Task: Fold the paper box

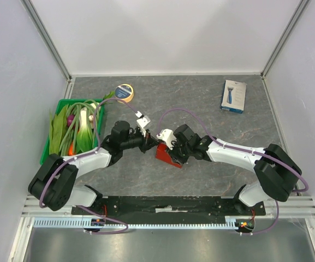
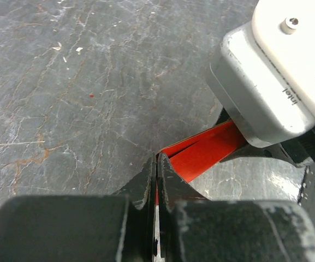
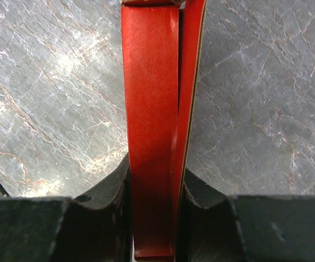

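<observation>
I see the grey tabletop (image 1: 201, 109) with the left arm (image 1: 86, 161) and right arm (image 1: 233, 154) meeting near its middle at the red box (image 1: 166, 156). The right jaws clamp its flattened panels, and the left jaws are pinched on one thin edge.

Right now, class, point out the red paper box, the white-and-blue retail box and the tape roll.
paper box (image 1: 167, 157): top external view, its exposed red lower part.
white-and-blue retail box (image 1: 233, 96): top external view, middle of its printed top.
tape roll (image 1: 118, 91): top external view, left side of its ring.
</observation>
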Available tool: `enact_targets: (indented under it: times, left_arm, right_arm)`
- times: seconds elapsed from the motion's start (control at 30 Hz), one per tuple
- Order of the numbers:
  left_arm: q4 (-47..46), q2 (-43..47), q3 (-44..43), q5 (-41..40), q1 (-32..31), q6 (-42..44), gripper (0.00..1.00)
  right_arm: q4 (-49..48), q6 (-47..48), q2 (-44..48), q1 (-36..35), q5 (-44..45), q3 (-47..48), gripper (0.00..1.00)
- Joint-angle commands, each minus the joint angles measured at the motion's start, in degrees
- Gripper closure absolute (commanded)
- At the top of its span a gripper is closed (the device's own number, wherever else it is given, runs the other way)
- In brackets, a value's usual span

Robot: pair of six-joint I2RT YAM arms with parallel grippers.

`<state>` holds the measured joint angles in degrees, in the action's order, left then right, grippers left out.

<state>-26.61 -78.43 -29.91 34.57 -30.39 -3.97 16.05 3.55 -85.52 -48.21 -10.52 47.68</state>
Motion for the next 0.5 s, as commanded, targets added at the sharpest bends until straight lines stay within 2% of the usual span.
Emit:
enact_targets:
  times: [0.0,0.03,0.2,0.33,0.47]
  left_arm:
    - [2.43,2.14,-0.85,-9.77,-4.49,-2.44,0.98]
    - [2.44,3.19,-0.42,-13.7,-5.2,-3.23,0.98]
    - [2.09,5.92,1.17,-16.9,-8.01,-7.63,0.98]
    - [0.51,7.68,2.14,-25.75,-12.84,-8.6,0.98]
    - [0.24,7.51,2.66,-28.93,-14.77,-12.81,0.98]
  right_arm:
    - [-0.76,-0.3,-0.53,-0.31,0.58,1.27,0.79]
    - [-0.85,-0.47,-0.53,-0.4,1.11,1.36,0.79]
    - [-0.94,-1.88,-0.18,-1.1,3.14,1.8,0.78]
    - [-1.03,-2.41,-0.27,-1.8,4.19,2.5,0.77]
    - [-0.94,-2.58,-0.35,-2.42,4.63,2.94,0.78]
